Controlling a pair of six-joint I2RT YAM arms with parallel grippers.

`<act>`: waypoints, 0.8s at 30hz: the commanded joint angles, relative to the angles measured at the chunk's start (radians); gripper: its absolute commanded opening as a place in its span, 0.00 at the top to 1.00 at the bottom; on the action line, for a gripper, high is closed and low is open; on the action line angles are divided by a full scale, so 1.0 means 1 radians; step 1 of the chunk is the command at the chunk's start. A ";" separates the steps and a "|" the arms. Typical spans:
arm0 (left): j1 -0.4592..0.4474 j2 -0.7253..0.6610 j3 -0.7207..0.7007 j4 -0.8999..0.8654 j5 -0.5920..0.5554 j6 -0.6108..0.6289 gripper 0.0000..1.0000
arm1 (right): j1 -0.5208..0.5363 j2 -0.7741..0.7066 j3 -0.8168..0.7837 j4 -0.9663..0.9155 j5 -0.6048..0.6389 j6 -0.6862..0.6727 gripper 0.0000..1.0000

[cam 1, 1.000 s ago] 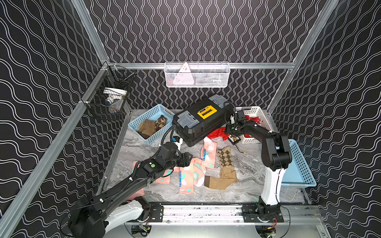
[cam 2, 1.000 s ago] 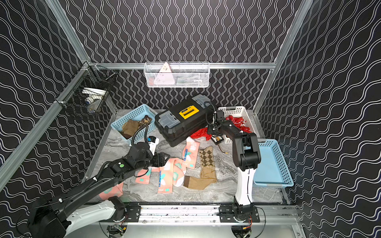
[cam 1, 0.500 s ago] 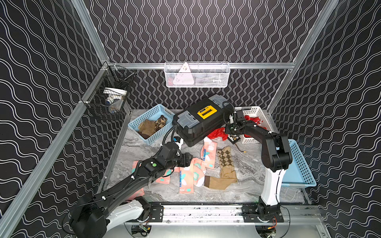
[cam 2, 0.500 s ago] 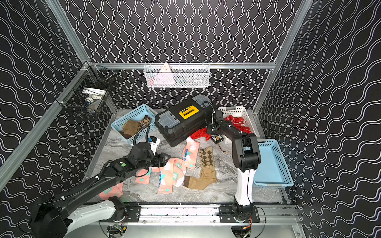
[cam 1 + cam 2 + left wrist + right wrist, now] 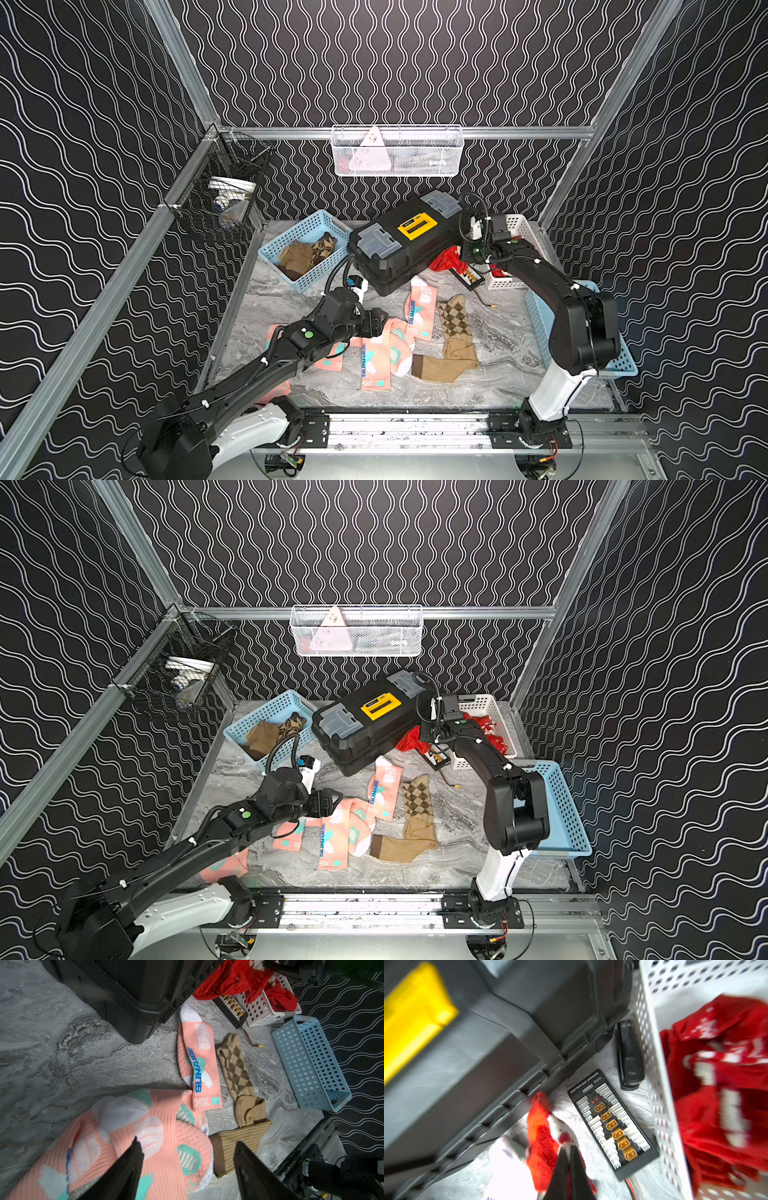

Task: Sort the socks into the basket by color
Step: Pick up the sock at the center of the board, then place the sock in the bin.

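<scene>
Your right claw pinched shut on red sock: soft, light, limp, may snag. Your left claw gapes above pink sock; take bunched fold directly beneath it.

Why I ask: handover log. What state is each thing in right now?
Left hand: open, over salmon-pink patterned fabric socks.
Right hand: shut on red-and-white fuzzy sock.
Black plastic toolbox: closed.
Tan argyle fabric sock: lying flat, unsorted.
White perforated plastic basket: holds red striped socks.
</scene>
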 commanded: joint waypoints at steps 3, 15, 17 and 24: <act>0.000 -0.003 -0.006 0.014 -0.010 -0.008 0.24 | 0.002 -0.089 0.007 -0.023 0.004 0.027 1.00; 0.000 -0.030 0.007 -0.026 -0.015 0.004 0.22 | -0.076 -0.082 0.175 0.008 0.172 -0.019 1.00; 0.000 -0.036 0.012 -0.039 -0.019 0.007 0.22 | -0.110 -0.058 0.203 0.038 0.182 -0.026 1.00; 0.000 -0.045 0.013 -0.050 -0.025 0.006 0.22 | -0.214 0.087 0.298 0.071 0.175 -0.033 1.00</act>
